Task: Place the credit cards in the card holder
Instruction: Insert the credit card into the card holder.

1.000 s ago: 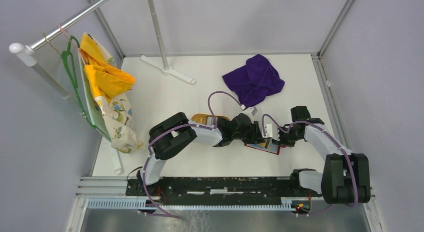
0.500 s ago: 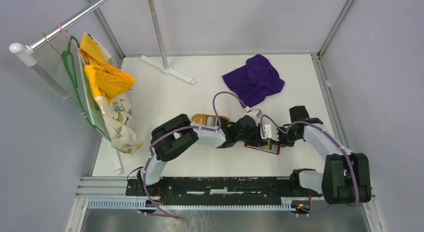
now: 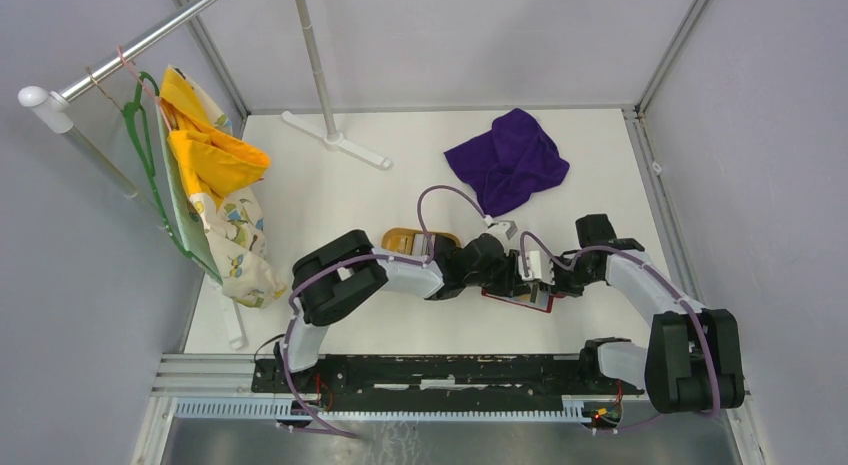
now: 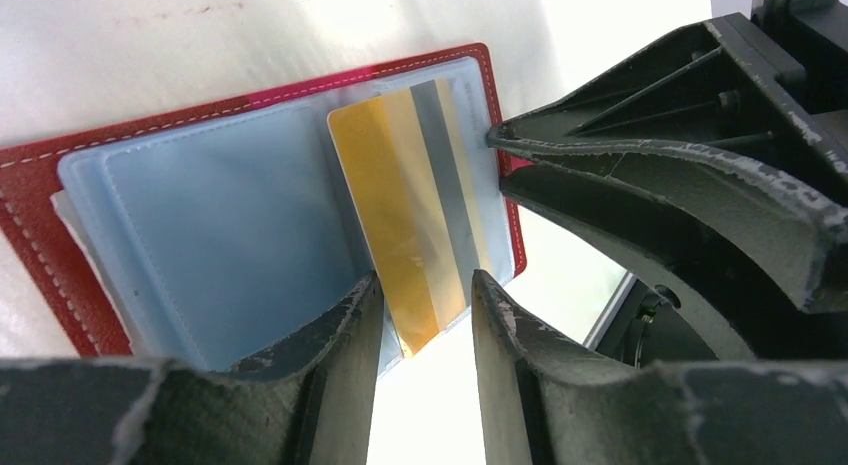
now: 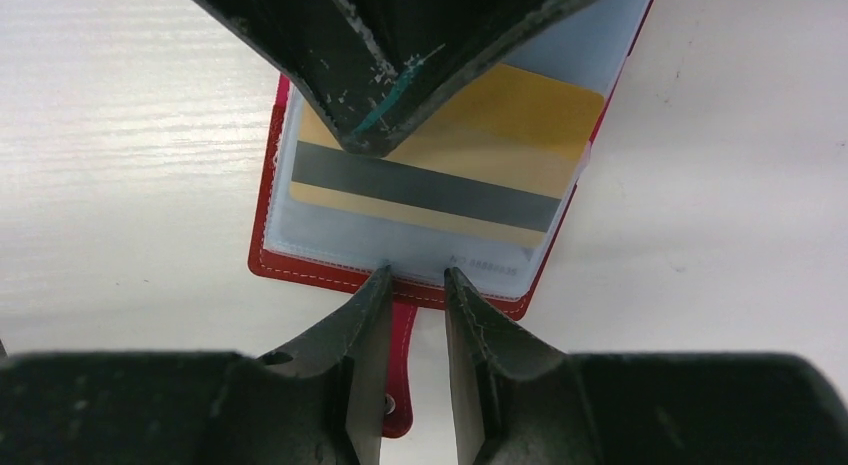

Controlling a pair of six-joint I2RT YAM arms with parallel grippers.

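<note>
The red card holder (image 4: 40, 235) lies open on the table, its clear sleeves up; it also shows in the top view (image 3: 512, 299). A gold card with a grey stripe (image 4: 420, 215) sits partly in the right sleeve, one corner sticking out past the edge. My left gripper (image 4: 425, 285) is narrowly open, its fingers either side of that corner, with a gap to the right finger. My right gripper (image 5: 417, 275) is narrowly open, its tips on the holder's edge (image 5: 330, 275), straddling the red snap tab (image 5: 403, 365). Grey and white cards are in view in the tan tray.
A tan oval tray (image 3: 405, 237) lies just behind the left wrist. A purple cloth (image 3: 508, 165) is at the back right. A stand's white base (image 3: 335, 140) is at the back, and clothes hang on a rail (image 3: 215, 185) at the left.
Both grippers and the card holder have shifted slightly to the left. The left wrist has turned a little over the holder.
</note>
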